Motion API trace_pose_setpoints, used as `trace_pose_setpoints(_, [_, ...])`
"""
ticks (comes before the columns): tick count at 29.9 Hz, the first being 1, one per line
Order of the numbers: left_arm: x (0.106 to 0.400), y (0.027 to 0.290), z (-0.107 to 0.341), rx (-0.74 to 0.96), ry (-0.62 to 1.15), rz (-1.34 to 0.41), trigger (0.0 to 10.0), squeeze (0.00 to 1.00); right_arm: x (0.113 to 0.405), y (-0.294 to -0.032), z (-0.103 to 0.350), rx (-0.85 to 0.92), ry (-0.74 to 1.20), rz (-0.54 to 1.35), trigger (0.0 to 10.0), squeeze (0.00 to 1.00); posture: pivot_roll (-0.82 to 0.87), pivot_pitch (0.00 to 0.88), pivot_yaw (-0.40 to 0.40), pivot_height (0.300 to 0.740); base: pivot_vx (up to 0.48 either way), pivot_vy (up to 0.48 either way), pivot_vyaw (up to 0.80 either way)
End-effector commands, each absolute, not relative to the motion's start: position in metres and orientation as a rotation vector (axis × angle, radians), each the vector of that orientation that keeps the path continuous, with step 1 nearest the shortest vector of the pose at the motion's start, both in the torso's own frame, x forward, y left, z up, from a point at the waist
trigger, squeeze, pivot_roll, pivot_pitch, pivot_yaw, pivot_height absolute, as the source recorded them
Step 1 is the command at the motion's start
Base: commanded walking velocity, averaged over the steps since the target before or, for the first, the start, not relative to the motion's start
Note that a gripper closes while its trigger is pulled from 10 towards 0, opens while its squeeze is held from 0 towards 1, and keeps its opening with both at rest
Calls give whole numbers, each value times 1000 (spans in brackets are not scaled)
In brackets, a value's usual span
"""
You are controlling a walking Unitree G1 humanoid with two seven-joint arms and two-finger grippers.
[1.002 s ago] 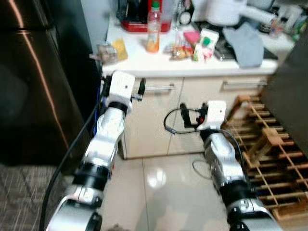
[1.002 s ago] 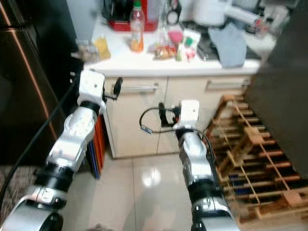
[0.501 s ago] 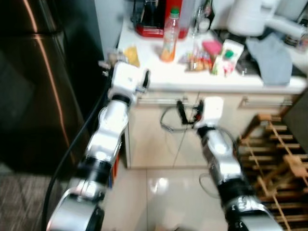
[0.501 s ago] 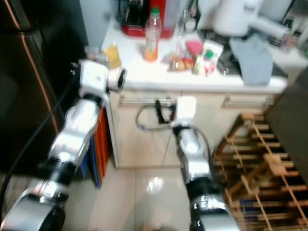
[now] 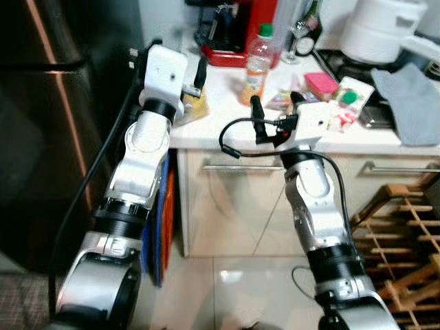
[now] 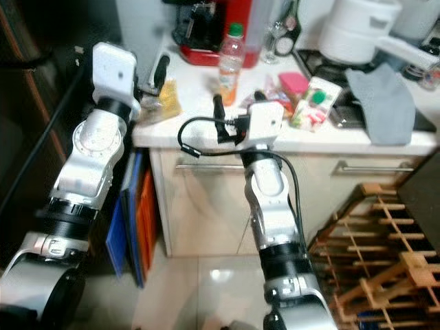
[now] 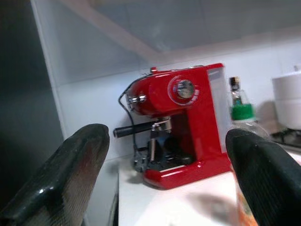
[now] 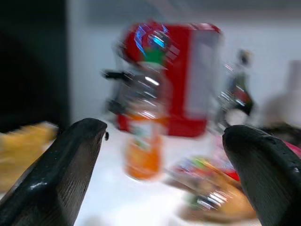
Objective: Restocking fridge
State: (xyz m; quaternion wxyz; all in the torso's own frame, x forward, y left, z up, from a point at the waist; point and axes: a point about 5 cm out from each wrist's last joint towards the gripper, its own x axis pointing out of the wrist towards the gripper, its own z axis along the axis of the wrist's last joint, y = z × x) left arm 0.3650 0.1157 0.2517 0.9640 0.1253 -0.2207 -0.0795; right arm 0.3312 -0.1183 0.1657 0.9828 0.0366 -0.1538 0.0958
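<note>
Home kitchen: counter [image 5: 227, 124], espresso machine [image 7: 181, 122] (red), dark fridge [image 5: 48, 124].

Head eyes look down at the counter [image 5: 227, 130]; wrist views (near counter level) share the red coffee machine [image 7: 181, 120].

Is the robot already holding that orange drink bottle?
No, the bottle stands alone on the counter, and both grippers, left and right, are open.

White worktop [image 5: 227, 124]: one clear plastic bottle of orange drink with green cap [image 5: 256, 63]; one red espresso machine [image 7: 181, 120]; one grey folded cloth [image 5: 412, 103]; one yellow packet [image 5: 194, 104]; perhaps three small snack packs, blurred.
</note>
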Motion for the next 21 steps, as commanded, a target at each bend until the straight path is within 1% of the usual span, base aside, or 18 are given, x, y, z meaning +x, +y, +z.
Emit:
trace_pose_setpoints(1, [370,139,256,226,-418,-98,10000,0,328,-113,168,94,-309,218,10000,0,-8,0,-41,740,0,0,0])
trace_pose_setpoints(2, [370,139,256,226,-418,-98,10000,0,328,-113,168,94,-309,218,10000,0,-8,0,-41,740,0,0,0])
trace_pose_setpoints(5, [373,164,259,250,-399,-39,10000,0,320,-112,158,91,-269,236,10000,0,-8,0,-42,740,0,0,0])
trace_pose_setpoints(6, [373,164,259,250,-399,-39,10000,0,320,-112,158,91,-269,236,10000,0,-8,0,-42,740,0,0,0])
trace_pose_setpoints(7, [376,175,260,208,-370,-46,10000,0,318,-110,155,90,-261,246,10000,0,-5,0,-45,740,0,0,0])
trace_pose_setpoints(10, [381,183,255,127,-300,-88,10000,0,317,-110,153,91,-254,246,10000,0,0,0,-47,740,0,0,0])
trace_pose_setpoints(11, [382,184,253,81,-270,-122,10000,0,317,-110,152,93,-251,244,10000,0,-1,0,-45,740,0,0,0])
trace_pose_setpoints(12, [382,184,253,81,-270,-122,10000,0,317,-110,152,93,-251,244,10000,0,-1,0,-45,740,0,0,0])
trace_pose_setpoints(13, [384,182,251,7,-240,-189,10000,0,318,-110,153,97,-249,243,10000,0,-1,0,-43,740,0,0,0])
trace_pose_setpoints(14, [384,182,251,7,-240,-189,10000,0,318,-110,153,97,-249,243,10000,0,-1,0,-43,740,0,0,0])
trace_pose_setpoints(16, [382,171,251,-61,-242,-305,10000,0,318,-109,154,100,-250,242,10000,0,-6,0,-40,740,0,0,0])
trace_pose_setpoints(17, [382,171,251,-61,-242,-305,10000,0,318,-109,154,100,-250,242,10000,0,-6,0,-40,740,0,0,0])
trace_pose_setpoints(19, [382,165,252,-139,-237,-367,10000,0,318,-109,156,103,-250,243,10000,0,-7,0,-38,740,0,0,0])
trace_pose_setpoints(21, [382,165,252,-161,-231,-374,10000,0,318,-109,156,104,-250,243,10000,0,-7,0,-38,740,0,0,0])
